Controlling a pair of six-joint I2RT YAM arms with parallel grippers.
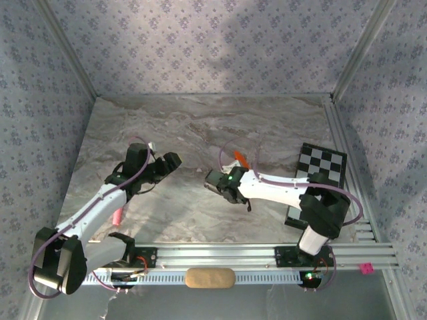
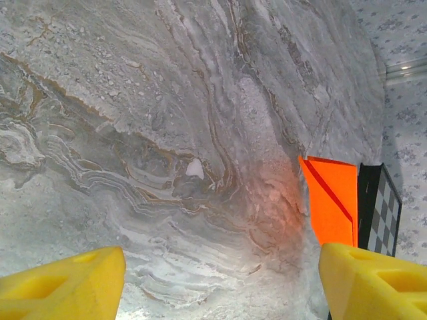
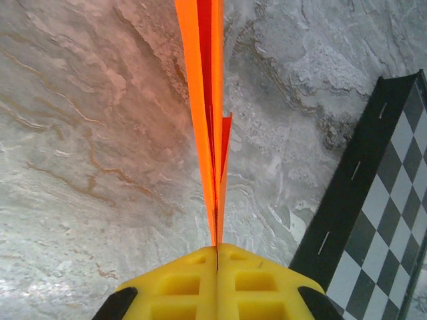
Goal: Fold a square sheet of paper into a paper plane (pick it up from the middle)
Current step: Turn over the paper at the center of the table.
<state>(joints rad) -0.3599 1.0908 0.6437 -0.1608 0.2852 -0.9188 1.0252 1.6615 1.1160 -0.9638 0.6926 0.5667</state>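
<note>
You've got the right fingers (image 3: 197, 273) clamped flat together on one end of the paper plane (image 3: 203, 100). It's edge-on to that wrist camera, long axis running straight out ahead of the fingertips, layers stacked tight with one short flap splaying right. The left fingers (image 2: 67, 283) stand wide apart with nothing between them, just bare table (image 2: 167, 133) ahead. In the left wrist view the plane sits off to the right of those fingers and farther out, standing on edge with a diagonal crease showing, well apart from them. So the right arm owns the part, and the left arm would have to move right and forward to reach the free end. Can't tell whether the plane's lower edge touches the table or hangs just above it, but the orange glow on the surface says it's close. Surface is flat, smooth, grey marble pattern. The checkerboard card (image 1: 327, 163) lies on the right by the right arm, so your free room is to the left and far side. The pink stick (image 1: 117, 217) sits by the left arm, out of that path. My read: bring any left pinch onto the flat faces, across the long axis, since the paper will likely buckle if pushed end-on.
</note>
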